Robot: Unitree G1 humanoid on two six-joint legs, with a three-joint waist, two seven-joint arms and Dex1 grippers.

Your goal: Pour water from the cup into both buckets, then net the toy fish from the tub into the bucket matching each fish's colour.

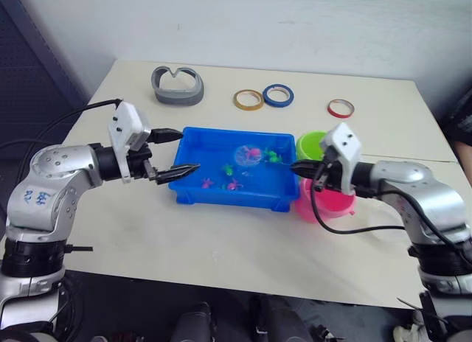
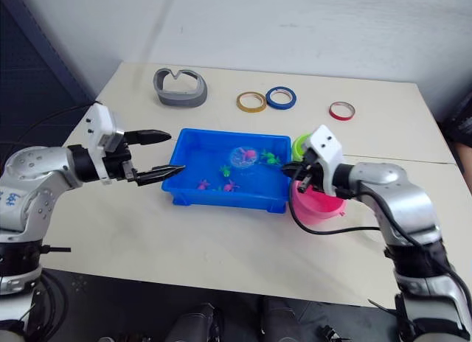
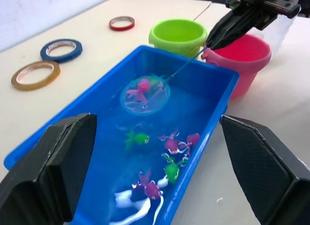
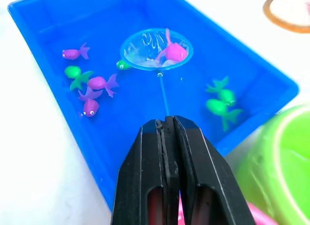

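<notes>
Left hand sits left of centre in the head view, fingers spread wide, gripping nothing; its lower fingertip is at the left rim of the blue tub, upper finger just above the rim.

Tub is centre frame on the bench. The net has its hoop in the tub's far-middle part, with a pink fish in the mesh. Loose in the tub in the right wrist view: pink fish and green fish towards one end, two more green fish towards the other.

Right hand is right of centre in the head view, clenched on the net's thin handle, which runs from the fingertips to the hoop.

Lime green bucket stands just beside the tub's right end; pink bucket is in front of it, under the right hand, touching or nearly touching the tub corner.

Top of the frame, on the bench: grey curved object upper left, then yellow tape ring, blue tape ring, red tape ring.
</notes>
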